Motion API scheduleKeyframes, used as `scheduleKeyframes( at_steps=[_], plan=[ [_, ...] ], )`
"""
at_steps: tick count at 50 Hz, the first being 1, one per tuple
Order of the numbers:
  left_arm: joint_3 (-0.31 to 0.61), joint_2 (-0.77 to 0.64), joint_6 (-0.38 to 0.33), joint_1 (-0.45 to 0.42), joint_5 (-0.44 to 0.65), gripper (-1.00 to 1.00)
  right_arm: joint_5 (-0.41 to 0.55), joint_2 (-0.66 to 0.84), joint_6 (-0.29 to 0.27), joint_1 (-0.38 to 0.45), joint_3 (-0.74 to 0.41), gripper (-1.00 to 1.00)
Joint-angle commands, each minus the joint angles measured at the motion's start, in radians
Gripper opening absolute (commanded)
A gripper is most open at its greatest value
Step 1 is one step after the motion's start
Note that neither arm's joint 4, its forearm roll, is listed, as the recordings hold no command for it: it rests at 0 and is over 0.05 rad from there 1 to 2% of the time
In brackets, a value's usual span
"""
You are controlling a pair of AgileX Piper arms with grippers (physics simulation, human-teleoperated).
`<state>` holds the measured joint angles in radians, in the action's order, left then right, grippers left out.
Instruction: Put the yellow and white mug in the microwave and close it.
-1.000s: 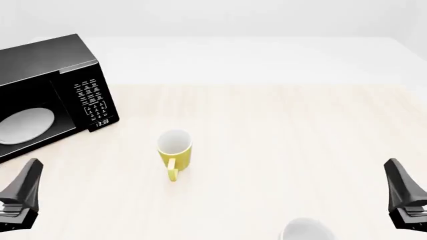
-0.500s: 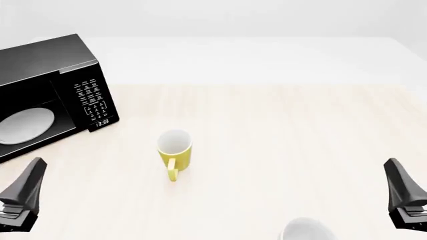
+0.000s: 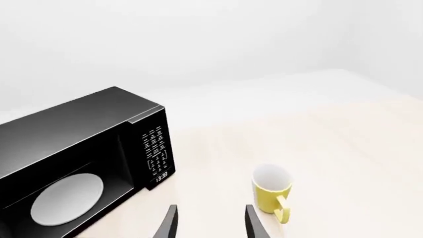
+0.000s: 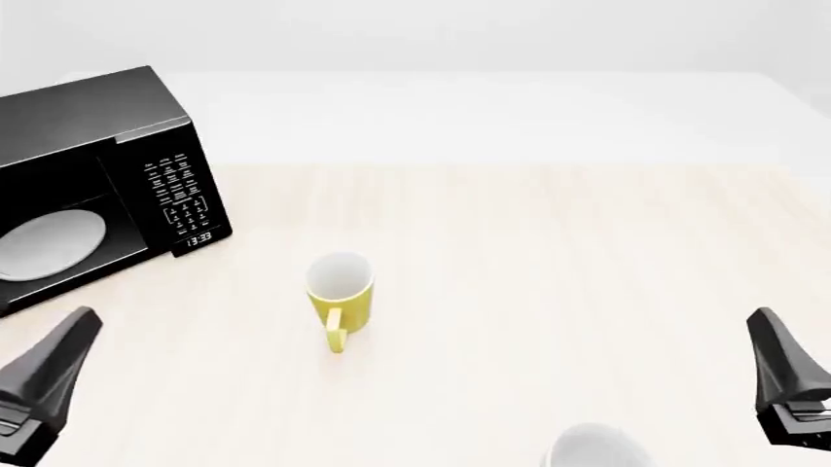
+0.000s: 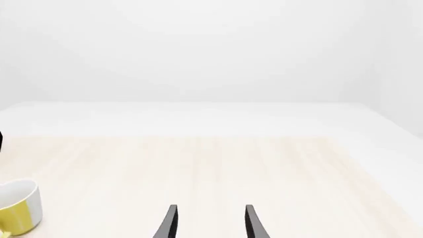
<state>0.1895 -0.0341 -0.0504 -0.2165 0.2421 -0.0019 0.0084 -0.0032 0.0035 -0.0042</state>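
mug: the yellow and white mug (image 4: 342,292) stands upright mid-table, handle toward the arms, well apart from the microwave (image 4: 97,175)
feel: probably rigid, light, slick glaze
grab: rim wall, I'd guess
left gripper (image 3: 208,222): parted, empty
right gripper (image 5: 208,222): parted, empty

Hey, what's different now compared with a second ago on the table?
Only the left gripper has moved: in the front view it has tilted and shifted slightly right, toward the yellow and white mug. It grips nothing, jaws open. The mug, the microwave with its cavity open, the white cup at the near edge and the right gripper stayed as they were.
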Motion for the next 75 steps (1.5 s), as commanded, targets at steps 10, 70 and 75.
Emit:
scheduleKeyframes(
  at_steps=[10,70,75],
  plan=[
    [0.133,-0.134,0.024,-0.118,0.097,1.00,0.000,0.000,0.000,0.000,0.000,1.00],
    [0.251,-0.811,0.309,-0.212,-0.124,1.00,0.000,0.000,0.000,0.000,0.000,1.00],
    [0.255,-0.851,0.306,-0.221,-0.148,1.00,0.000,0.000,0.000,0.000,0.000,1.00]
  ],
)
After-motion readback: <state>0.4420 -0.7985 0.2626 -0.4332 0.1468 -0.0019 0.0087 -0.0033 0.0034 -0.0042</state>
